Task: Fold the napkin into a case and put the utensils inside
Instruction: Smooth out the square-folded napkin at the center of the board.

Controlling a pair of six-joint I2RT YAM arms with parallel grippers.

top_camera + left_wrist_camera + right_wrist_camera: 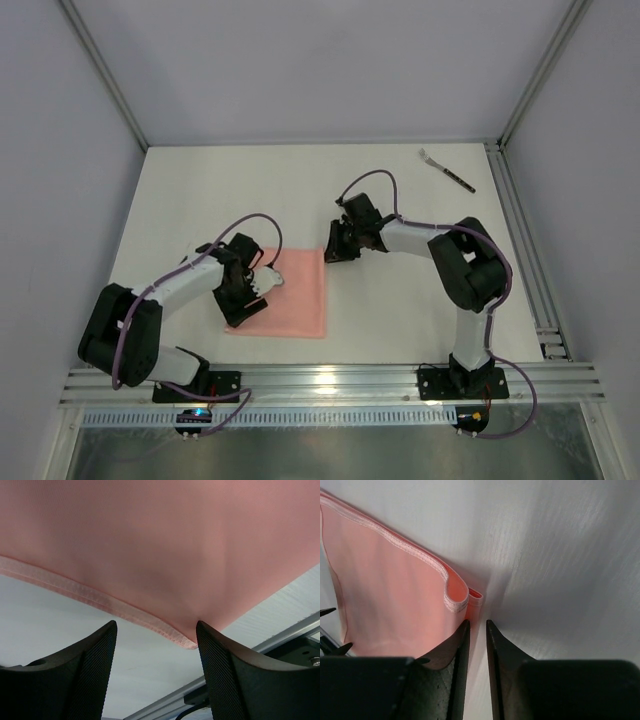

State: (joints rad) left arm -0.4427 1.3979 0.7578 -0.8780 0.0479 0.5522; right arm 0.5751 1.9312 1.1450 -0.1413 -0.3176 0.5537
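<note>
The salmon-pink napkin (295, 300) lies flat on the white table as a doubled rectangle between the two arms. My left gripper (265, 282) sits over its left part. In the left wrist view that gripper (156, 630) is wide open and empty, with the napkin's hemmed edge (125, 611) just ahead of its fingertips. My right gripper (335, 250) is at the napkin's far right corner. Its jaws (477, 622) stand a narrow gap apart with the napkin's lower-layer edge showing between them, and the curled two-layer corner (457, 597) lies just beyond the left fingertip. The fork (447, 171) lies alone at the far right.
An aluminium rail (330, 380) runs along the near edge, and another (520, 240) along the right side. Pale enclosure walls close in the table (250, 190) on the left, far and right sides.
</note>
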